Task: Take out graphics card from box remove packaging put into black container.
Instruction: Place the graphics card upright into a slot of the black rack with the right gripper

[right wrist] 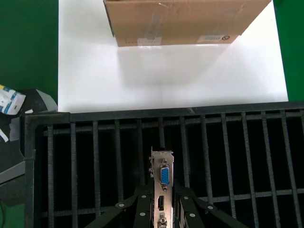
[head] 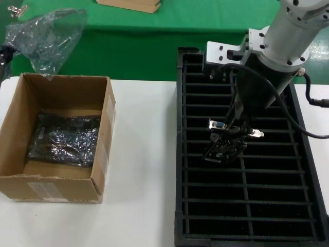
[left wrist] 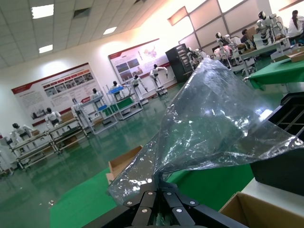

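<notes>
White bench (head: 139,170) fills the foreground, with green cloth (head: 139,46) behind it and, in the left wrist view, a wide hall of green floor and rows of other robots (left wrist: 154,73) beyond.

On the right, the right gripper (head: 227,135) hangs over the black container (head: 180,154), its jaws pinching the graphics card (head: 224,145). The right wrist view shows the silver bracket (right wrist: 162,175) with its blue port standing straight out between the two jaws, over the container's ribbed slots. From the head view the card sits tilted just under the jaws, in the left column of slots, about midway along the container; whether it touches a rib I cannot tell.

On the left, the left gripper (left wrist: 159,187) is raised behind the box (head: 56,188), jaws pressed together on the lower corner of the packaging (head: 46,36), which fans out above them, crinkled and translucent.

Well apart from both sets of jaws, the box stands open on the bench beside the container, with another dark bagged card (head: 64,140) lying flat on its bottom.
</notes>
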`<move>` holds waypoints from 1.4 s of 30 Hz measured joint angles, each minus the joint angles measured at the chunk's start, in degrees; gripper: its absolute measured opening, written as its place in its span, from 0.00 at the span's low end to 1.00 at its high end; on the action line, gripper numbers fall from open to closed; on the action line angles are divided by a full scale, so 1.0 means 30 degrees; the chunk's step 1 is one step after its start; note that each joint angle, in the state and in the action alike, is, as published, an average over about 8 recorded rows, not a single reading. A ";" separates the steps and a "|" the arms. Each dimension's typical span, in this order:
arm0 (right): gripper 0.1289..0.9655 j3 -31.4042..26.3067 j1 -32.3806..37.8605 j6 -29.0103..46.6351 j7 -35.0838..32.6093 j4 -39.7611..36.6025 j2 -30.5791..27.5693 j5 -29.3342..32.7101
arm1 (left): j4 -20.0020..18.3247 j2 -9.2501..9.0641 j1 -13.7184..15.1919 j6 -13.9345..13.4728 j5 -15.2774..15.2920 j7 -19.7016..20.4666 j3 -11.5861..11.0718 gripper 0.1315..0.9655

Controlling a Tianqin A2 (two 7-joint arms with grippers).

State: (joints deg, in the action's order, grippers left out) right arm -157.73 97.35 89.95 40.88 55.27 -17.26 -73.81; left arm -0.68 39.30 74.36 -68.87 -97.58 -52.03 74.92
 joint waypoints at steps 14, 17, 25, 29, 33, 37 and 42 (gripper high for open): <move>0.09 0.0000 -0.0609 0.0000 0.0337 0.0464 -0.0039 0.0303 | -0.0006 0.0257 -0.0207 -0.0113 -0.0064 0.0033 -0.0129 0.01; 0.09 0.0000 -0.0709 0.0000 0.0214 0.0506 -0.0006 0.0464 | -0.0011 0.0290 -0.0242 -0.0182 -0.0077 0.0038 -0.0151 0.01; 0.09 0.0000 -0.0929 0.0000 -0.0447 0.0105 0.0426 0.1098 | -0.0027 0.0379 -0.0364 -0.0351 -0.0112 0.0049 -0.0208 0.01; 0.09 0.0000 -0.1017 0.0000 -0.0775 -0.0356 0.0871 0.1351 | -0.0031 0.0440 -0.0434 -0.0412 -0.0125 0.0061 -0.0231 0.01; 0.09 0.0003 -0.1098 -0.0001 -0.1150 -0.1021 0.1488 0.1592 | -0.0030 0.0505 -0.0505 -0.0445 -0.0142 0.0085 -0.0257 0.01; 0.09 0.0008 -0.1195 -0.0001 -0.1543 -0.1658 0.2091 0.1834 | -0.0028 0.0571 -0.0583 -0.0425 -0.0174 0.0108 -0.0297 0.01; 0.09 0.0065 -0.1327 -0.0002 -0.2085 -0.2351 0.2743 0.2222 | -0.0025 0.0666 -0.0714 -0.0367 -0.0225 0.0126 -0.0356 0.01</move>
State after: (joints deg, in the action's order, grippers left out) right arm -157.54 93.37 89.95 34.62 48.22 -9.03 -67.14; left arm -0.76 41.29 72.22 -69.97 -98.26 -51.65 73.85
